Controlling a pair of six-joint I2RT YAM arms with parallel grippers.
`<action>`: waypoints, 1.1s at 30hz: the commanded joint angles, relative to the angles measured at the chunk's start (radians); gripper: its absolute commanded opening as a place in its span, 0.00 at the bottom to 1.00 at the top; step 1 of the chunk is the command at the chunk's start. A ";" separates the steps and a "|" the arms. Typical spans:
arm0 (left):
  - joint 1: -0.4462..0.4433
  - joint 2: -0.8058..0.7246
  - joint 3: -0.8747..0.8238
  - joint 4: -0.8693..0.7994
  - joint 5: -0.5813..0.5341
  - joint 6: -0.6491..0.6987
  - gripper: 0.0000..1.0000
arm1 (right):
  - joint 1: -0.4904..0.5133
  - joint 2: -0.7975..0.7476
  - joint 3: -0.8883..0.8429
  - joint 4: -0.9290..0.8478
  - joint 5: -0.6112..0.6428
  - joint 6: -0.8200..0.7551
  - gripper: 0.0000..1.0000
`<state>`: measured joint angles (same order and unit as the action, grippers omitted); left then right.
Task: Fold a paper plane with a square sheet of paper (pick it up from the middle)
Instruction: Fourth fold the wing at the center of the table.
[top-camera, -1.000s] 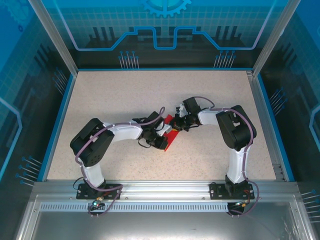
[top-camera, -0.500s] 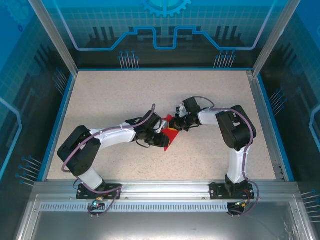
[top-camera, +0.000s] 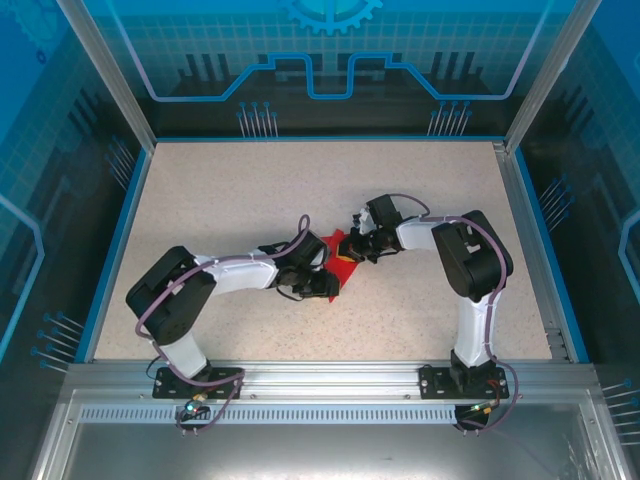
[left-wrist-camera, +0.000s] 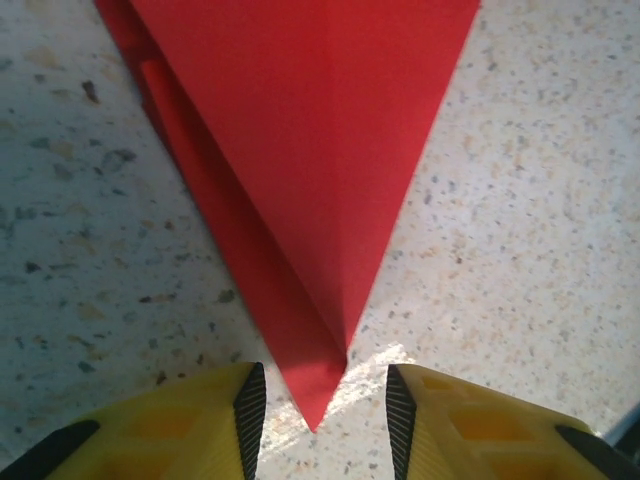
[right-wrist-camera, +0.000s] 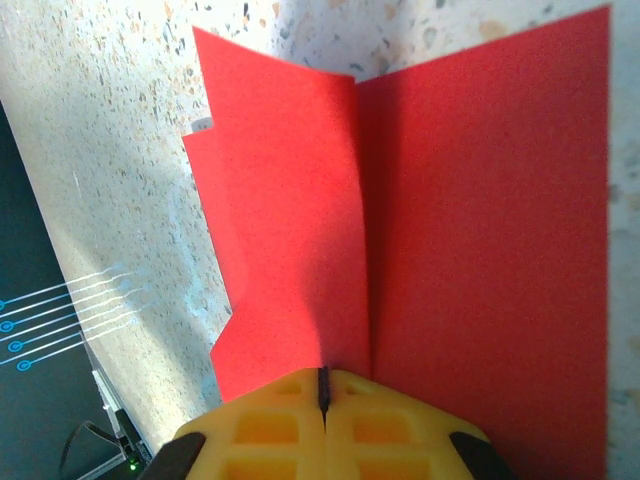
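1 paper plane (left-wrist-camera: 300, 150), prob.; L gripper (left-wrist-camera: 320, 400) + R gripper (right-wrist-camera: 323, 385) = 2.

On the table (top-camera: 250, 190), the paper plane (top-camera: 342, 265) between left tool (left-wrist-camera: 320, 400) and right tool (right-wrist-camera: 323, 385).

Both arms reach in to the paper plane (top-camera: 345, 266), one gripper parted and one clamped.
The left arm (top-camera: 235, 272) lies low and bent, and the left gripper (left-wrist-camera: 320, 405) sits at the plane's pointed tip with its yellow fingers (left-wrist-camera: 215, 425) apart on either side. The right arm (top-camera: 465, 255) folds over from the plane's far side, and the right gripper (right-wrist-camera: 322, 385) is pressed together on the plane's centre crease.
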<state>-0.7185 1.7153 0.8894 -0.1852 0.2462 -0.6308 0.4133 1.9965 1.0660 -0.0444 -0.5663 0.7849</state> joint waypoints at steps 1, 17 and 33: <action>-0.008 0.024 0.044 0.006 -0.033 -0.012 0.39 | -0.022 0.037 -0.033 -0.037 0.079 0.008 0.00; -0.007 0.074 0.124 -0.061 -0.062 0.032 0.31 | -0.024 0.049 -0.048 -0.009 0.061 0.014 0.00; -0.008 0.052 0.135 -0.166 -0.124 0.059 0.28 | -0.028 0.052 -0.048 -0.005 0.059 0.012 0.00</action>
<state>-0.7193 1.7966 1.0130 -0.2989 0.1459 -0.5846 0.4068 1.9965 1.0477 -0.0059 -0.5850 0.7895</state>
